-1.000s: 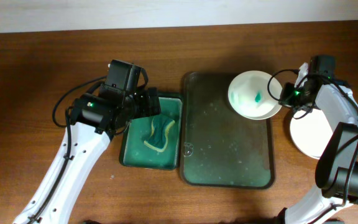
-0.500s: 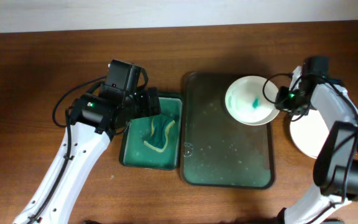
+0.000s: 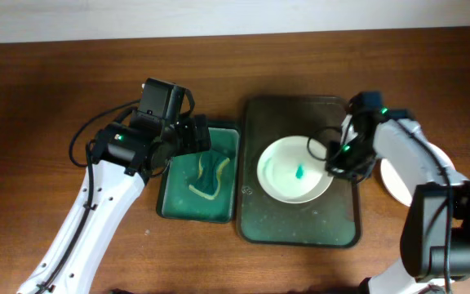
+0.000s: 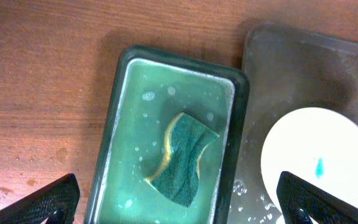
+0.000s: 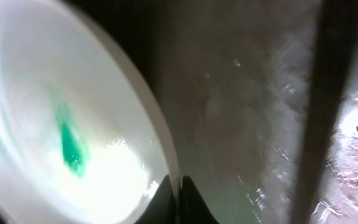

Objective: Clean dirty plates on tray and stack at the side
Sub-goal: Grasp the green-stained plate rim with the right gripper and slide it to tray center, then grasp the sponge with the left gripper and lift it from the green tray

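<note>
A white plate with a teal smear is over the middle of the dark tray. My right gripper is shut on its right rim; in the right wrist view the fingers pinch the plate's edge. The plate also shows in the left wrist view. Another white plate lies on the table right of the tray, partly hidden by my right arm. My left gripper is open, above the small green tray with the sponge in it.
The small green tray holds greenish water and lies just left of the dark tray. The wooden table runs out to both sides. My left arm reaches in from the lower left.
My right gripper has carried the plate from the tray's far right corner to the left and nearer, over the tray's middle. The left arm has not moved.
</note>
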Available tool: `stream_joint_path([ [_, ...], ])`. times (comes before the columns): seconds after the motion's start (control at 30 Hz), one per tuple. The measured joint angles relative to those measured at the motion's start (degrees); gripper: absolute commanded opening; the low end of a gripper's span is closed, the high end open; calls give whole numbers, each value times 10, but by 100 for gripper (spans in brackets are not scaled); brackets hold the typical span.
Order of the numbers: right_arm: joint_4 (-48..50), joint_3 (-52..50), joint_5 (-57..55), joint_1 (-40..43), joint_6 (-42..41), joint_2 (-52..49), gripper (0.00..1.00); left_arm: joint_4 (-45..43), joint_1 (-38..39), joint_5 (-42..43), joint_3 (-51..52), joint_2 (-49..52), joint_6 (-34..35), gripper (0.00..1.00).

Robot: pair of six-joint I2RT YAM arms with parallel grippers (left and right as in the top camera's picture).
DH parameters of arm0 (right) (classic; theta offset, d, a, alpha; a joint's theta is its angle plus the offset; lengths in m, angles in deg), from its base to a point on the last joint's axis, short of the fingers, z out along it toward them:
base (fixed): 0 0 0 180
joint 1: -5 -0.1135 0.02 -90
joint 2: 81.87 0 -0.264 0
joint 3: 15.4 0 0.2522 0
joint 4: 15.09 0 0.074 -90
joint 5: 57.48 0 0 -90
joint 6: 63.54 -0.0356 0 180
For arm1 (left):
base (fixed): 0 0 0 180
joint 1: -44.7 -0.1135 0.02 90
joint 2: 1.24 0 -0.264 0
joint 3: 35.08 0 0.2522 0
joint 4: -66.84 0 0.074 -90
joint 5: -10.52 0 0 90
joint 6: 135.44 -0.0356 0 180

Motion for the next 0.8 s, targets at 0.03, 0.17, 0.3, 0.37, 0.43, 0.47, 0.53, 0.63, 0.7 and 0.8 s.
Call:
stream_joint_path([
  [0.03,18,-21,-2,-10,-17,0,18,0,0,0,0,0,0,99],
  [0.17,24,-34,-9,-18,-16,5,27,0,0,14,0,0,-1,99],
  [0.3,14,-33,-10,-18,37,91,33,2,0,22,5,2,-21,84],
  [0.37,14,-32,-10,-18,53,146,34,-7,0,22,33,20,-31,71],
  [0.43,14,-30,-10,-18,63,178,34,-38,3,28,71,72,-35,66],
  [0.47,14,-30,-10,-18,63,179,34,-59,5,35,84,100,-46,61],
  [0.53,14,-30,-6,-18,65,179,34,-107,22,48,89,164,-78,49],
  [0.63,12,-30,-1,-18,65,179,34,-156,47,52,91,241,-105,23],
  [0.7,10,-30,1,-18,65,179,34,-186,51,47,91,281,-114,0],
  [0.8,10,-30,1,-18,65,179,34,-195,49,45,86,289,-121,0],
])
